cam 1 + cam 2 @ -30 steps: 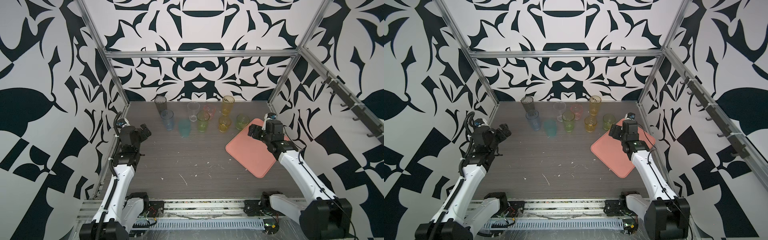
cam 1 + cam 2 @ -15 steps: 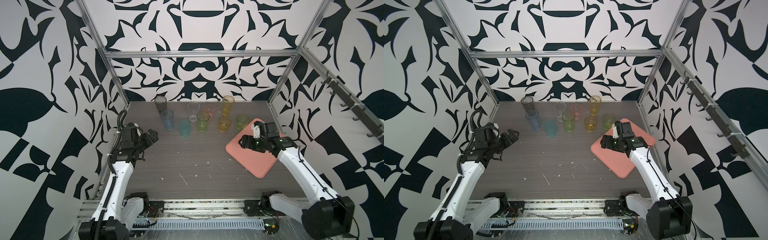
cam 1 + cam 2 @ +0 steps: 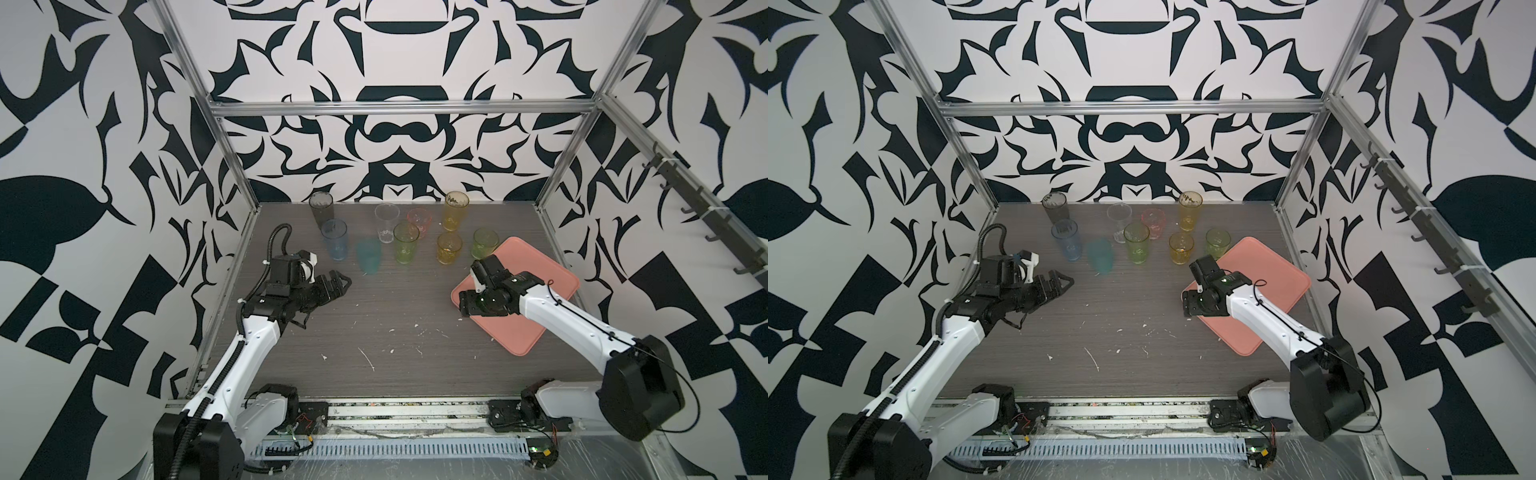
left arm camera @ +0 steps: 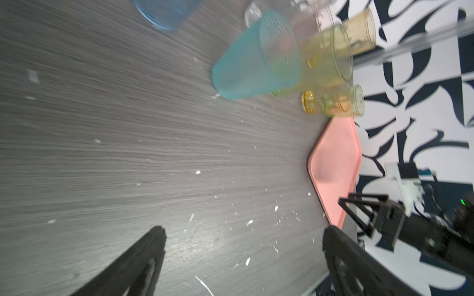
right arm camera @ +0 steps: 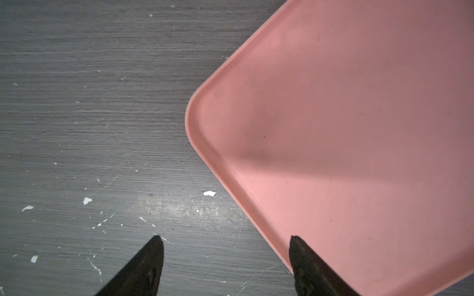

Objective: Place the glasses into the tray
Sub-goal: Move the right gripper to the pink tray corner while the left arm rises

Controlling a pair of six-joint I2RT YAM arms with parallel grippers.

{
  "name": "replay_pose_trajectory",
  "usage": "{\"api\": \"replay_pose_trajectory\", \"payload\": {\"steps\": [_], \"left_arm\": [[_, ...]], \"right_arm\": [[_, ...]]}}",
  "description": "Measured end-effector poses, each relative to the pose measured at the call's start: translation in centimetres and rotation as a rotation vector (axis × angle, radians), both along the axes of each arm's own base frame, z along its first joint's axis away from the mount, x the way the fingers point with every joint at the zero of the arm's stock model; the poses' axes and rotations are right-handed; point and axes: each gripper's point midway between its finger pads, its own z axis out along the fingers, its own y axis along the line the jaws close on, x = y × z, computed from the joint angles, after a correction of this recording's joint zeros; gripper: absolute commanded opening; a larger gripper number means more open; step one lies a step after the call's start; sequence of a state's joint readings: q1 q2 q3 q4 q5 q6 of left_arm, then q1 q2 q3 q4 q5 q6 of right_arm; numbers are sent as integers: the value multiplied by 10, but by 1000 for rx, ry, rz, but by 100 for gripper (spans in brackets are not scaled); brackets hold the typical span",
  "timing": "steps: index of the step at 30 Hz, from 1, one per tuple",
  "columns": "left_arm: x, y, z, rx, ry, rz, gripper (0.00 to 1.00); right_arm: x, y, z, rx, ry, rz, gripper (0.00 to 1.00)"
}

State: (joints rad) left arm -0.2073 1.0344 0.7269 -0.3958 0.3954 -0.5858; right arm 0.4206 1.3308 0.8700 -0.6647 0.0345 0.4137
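Black-and-white patterned walls close in a grey wood-grain worktop [image 3: 395, 316]. My left claw [image 3: 341, 284] gapes fully wide and empty above the worktop, its arm stretched forward and pointing toward the teal glass [image 3: 368, 257]. My right claw [image 5: 225, 238] is parted too and holds nothing. It aims straight down, one finger over the worktop and the other over the tray's [image 3: 540, 270] near-left rim; whether it touches that rim is unclear. Nine glasses [image 3: 406, 247] stand upright on the far worktop, none in the single tray. The short green glass [image 3: 484, 243] is just beside the tray's far corner.
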Motion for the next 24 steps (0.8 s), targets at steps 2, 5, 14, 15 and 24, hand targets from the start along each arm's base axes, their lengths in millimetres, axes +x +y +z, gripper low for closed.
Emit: {"api": "replay_pose_trajectory", "payload": {"steps": [2,5,14,15,24], "left_arm": [[-2,-9,-3,-7,4,-30,99],[-4,-21,-6,-16,11,-61,99],[-6,-41,-18,-1,30,-112,99],[-6,-42,-19,-1,32,-115,99],[-6,-46,-21,9,33,-117,99]], "right_arm": [[2,0,-7,-5,5,-7,73],[3,1,-17,-8,18,-12,69],[2,2,-44,-40,72,-18,64],[3,2,-46,-44,74,-17,62],[3,-1,-58,-73,98,-21,54]]}}
